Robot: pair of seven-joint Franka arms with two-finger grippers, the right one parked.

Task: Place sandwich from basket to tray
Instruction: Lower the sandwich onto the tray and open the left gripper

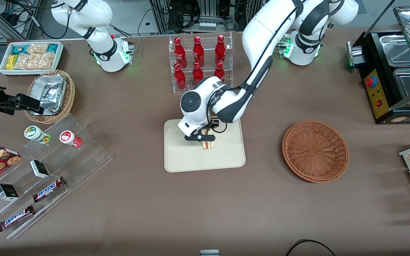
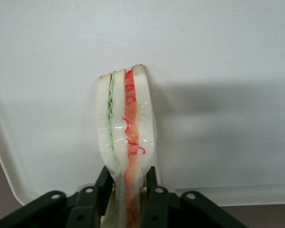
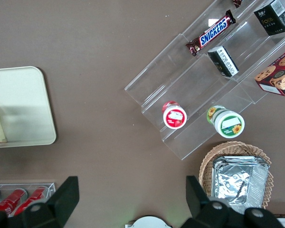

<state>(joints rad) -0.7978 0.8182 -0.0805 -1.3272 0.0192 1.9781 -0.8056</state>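
- The flat beige rectangular tray with rounded corners and a low raised rim (image 1: 190, 160) lies mid-table; on it stands the small triangular sandwich wedge of pale bread with red and green filling layers (image 1: 208, 145), its cut edge facing the front camera.
- The round shallow reddish-brown woven wicker basket (image 1: 315, 151) sits well apart from the tray, toward the working arm's end, with nothing in it.
- The lighter tan wicker basket (image 1: 68, 97), toward the parked arm's end, holds a crumpled foil container (image 1: 50, 92).
- The clear acrylic rack (image 1: 201, 64), farther from the front camera than the tray, holds 6 glossy red bottles (image 1: 198, 49) in 2 rows.
- The white bin (image 1: 30, 57) holds snack packets.
- The black two-finger gripper (image 1: 205, 139) hangs over the tray, narrowly parted and clamped on the sandwich (image 2: 126, 133); the fingers (image 2: 149, 183) press both bread faces, and clear film wraps the wedge.
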